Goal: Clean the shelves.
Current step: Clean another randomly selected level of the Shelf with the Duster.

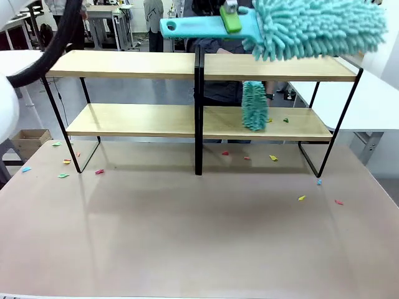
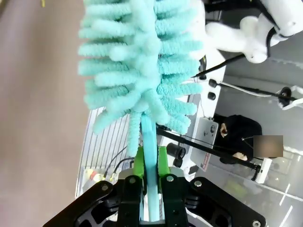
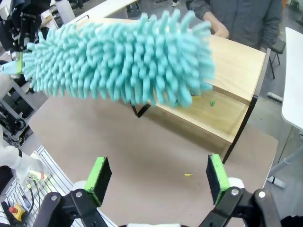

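**Dusting step, front and wrist views.** The left gripper (image 2: 150, 163) pinches the flat handle (image 1: 193, 26) of a teal chenille duster (image 1: 312, 28) between its green pads. The duster head is held up over the counter in front of the shelves (image 1: 280, 68), right of the centre post (image 1: 198, 112). Its fibres do not touch the wood. The right gripper (image 3: 157, 177) is spread wide and empty, facing the rack's end right of the post.

A second teal duster (image 1: 254, 106) stands upright on the lower board (image 1: 137, 119), just right of the post; what holds it is hidden. A person's hand (image 3: 218, 28) lies at the far edge of the top board. Coloured paper scraps (image 1: 273, 157) sit on the lower board right of the post and on the counter (image 1: 187, 249) to both sides of it.

**Technique (judged).** The cleaning looks nearly finished.
- Lower the head until the fibres just flatten on the board.
- Keep the handle near level.
- Draw one steady stroke from the post outward, so scraps leave over a single edge and do not scatter.
- Stay clear of the person's hand and the second duster.
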Available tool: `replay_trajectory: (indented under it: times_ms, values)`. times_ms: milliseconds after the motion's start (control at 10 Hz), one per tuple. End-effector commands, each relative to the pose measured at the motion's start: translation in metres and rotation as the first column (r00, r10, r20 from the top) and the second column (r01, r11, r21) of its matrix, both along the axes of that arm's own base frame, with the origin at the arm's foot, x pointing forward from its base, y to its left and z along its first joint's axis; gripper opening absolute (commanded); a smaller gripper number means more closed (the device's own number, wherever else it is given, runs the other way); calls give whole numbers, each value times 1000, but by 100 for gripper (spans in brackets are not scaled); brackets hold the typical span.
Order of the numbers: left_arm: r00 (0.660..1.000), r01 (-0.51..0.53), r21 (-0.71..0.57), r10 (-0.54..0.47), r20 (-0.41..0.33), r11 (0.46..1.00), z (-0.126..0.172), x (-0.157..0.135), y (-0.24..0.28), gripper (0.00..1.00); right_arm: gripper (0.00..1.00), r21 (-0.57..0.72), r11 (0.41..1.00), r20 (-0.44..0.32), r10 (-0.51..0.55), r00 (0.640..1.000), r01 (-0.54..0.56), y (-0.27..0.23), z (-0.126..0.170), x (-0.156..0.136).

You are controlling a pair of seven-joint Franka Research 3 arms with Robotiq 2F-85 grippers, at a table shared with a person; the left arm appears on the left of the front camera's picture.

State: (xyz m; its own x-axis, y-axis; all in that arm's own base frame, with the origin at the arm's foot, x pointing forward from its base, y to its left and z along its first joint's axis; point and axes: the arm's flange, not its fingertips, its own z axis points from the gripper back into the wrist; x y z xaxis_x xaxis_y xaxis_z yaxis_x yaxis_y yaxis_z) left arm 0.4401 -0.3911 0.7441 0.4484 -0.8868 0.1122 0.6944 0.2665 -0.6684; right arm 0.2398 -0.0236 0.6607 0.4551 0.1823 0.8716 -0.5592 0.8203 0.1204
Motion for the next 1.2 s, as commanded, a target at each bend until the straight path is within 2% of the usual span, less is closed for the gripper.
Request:
replay_trajectory:
  times_ms: [0,100,200,300,400,500,600,700,800,900,1000,1100]
  values:
    - [996,-79,-61,81,31,995,-10,-15,38,12,100,2,1000,0,0,1000,0,0,-1,0]
    - [974,-207,-82,213,77,975,-2,-21,73,12,100,2,1000,0,0,1000,0,0,-1,0]
    - [919,-362,-120,376,122,924,9,-31,115,12,100,2,1000,0,0,1000,0,0,-1,0]
    - [833,-518,-164,539,125,840,18,-43,162,12,100,2,1000,0,0,1000,0,0,-1,0]
    - [734,-643,-200,669,113,739,21,-63,212,12,100,2,1000,0,0,1000,0,0,-1,0]
    - [637,-740,-219,767,77,636,20,-80,252,12,100,2,1000,0,0,1000,0,0,-1,0]
    - [534,-822,-217,845,26,527,12,-94,287,12,100,2,1000,0,0,1000,0,0,-1,0]
    - [459,-872,-208,888,-37,442,-1,-107,321,12,100,2,1000,0,0,1000,0,0,-1,0]
    - [342,-929,-186,934,-103,320,-25,-130,352,12,100,2,1000,0,0,1000,0,0,-1,0]
    - [250,-961,-160,957,-144,227,-52,-159,369,12,100,2,1000,0,0,1000,0,0,-1,0]
    - [139,-990,-23,981,-138,137,-83,-184,377,12,100,2,1000,0,0,1000,0,0,-1,0]
    - [66,-980,182,993,-98,83,-114,-198,373,12,100,2,1000,0,0,1000,0,0,-1,0]
